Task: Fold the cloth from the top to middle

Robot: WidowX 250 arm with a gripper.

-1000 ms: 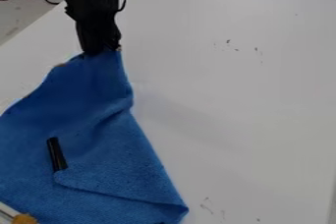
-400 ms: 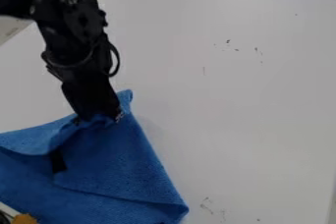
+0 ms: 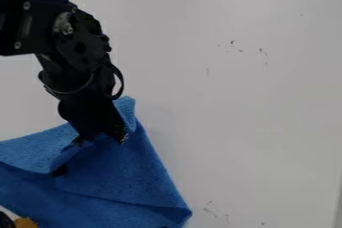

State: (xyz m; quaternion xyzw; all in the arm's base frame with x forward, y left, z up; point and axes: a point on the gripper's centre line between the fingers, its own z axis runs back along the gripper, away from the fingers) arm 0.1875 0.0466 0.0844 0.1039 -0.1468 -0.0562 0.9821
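My gripper [image 3: 101,140] is down at the top part of the blue cloth [image 3: 127,177]. I have a bunch of cloth pinched in my grip. My tips are dark and partly sunk in the blue, so I can't see just how tight they are. My own dark body hides the cloth right behind my grip.

One floppy end of the cloth pokes up just beside me, pointing to the far edge of the white table [image 3: 240,97]. From there, one long side slants down and right to a folded corner, near the bottom of the view. That corner points toward the near right part of the table. The other side slopes down from me to the left, where the view cuts it off. The bottom is cut off too, so I can't tell the cloth's full shape or which way is its long way. The longest side I can see is the slanty right one.

The cloth lies nearer the table's left edge than its right edge. Under the fold, below my grip, is a small dark thing [image 3: 60,170], mostly hidden and hard to make out. Down in the bottom left corner of the view, an orange thing [image 3: 25,223] is cut off. Beside it is a dark round thing [image 3: 5,220], cut off too.
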